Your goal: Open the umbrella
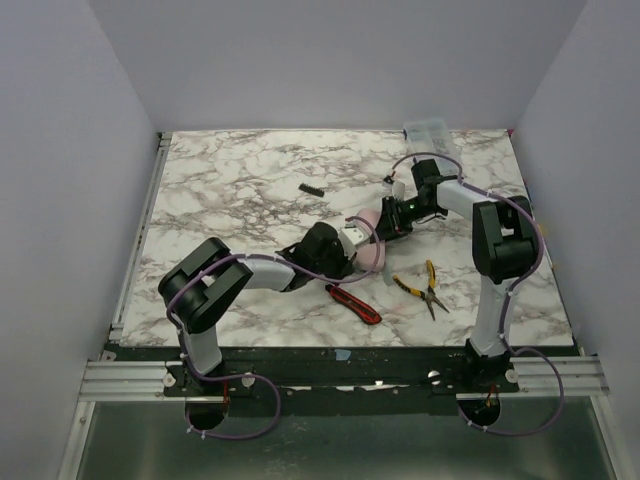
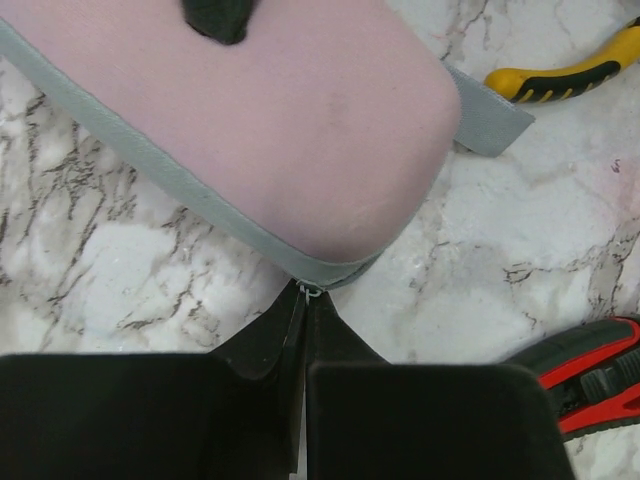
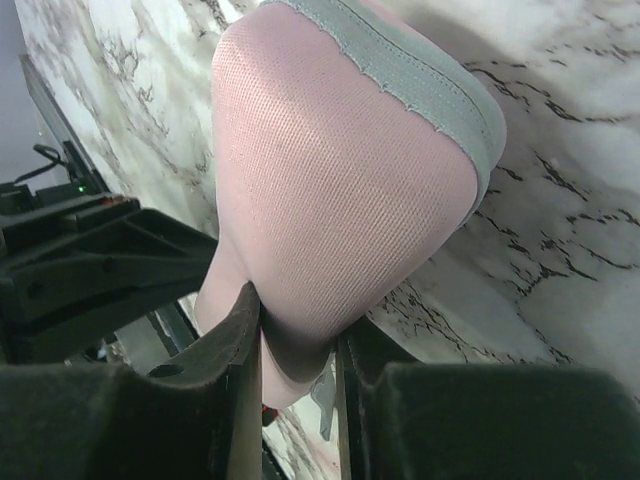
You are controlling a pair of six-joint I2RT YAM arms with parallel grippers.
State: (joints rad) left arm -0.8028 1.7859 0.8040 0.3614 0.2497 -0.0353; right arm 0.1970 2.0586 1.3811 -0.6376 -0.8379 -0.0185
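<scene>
Marble tabletop (image 1: 250,190), centre: pink pouch (image 1: 372,252), likely light, soft, slippery cloth. Left hand (image 2: 303,300) pinches its zip pull; right hand (image 3: 298,330) pinches bunched fabric. Stiffer parts would likely hold better.

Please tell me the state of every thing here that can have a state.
pouch: held at both ends.
left gripper: shut on the pouch's zip pull.
right gripper: closed on the pouch's pink fabric.
pliers: handles spread, lying free.
utility knife: lying free, blade too small to tell.
</scene>
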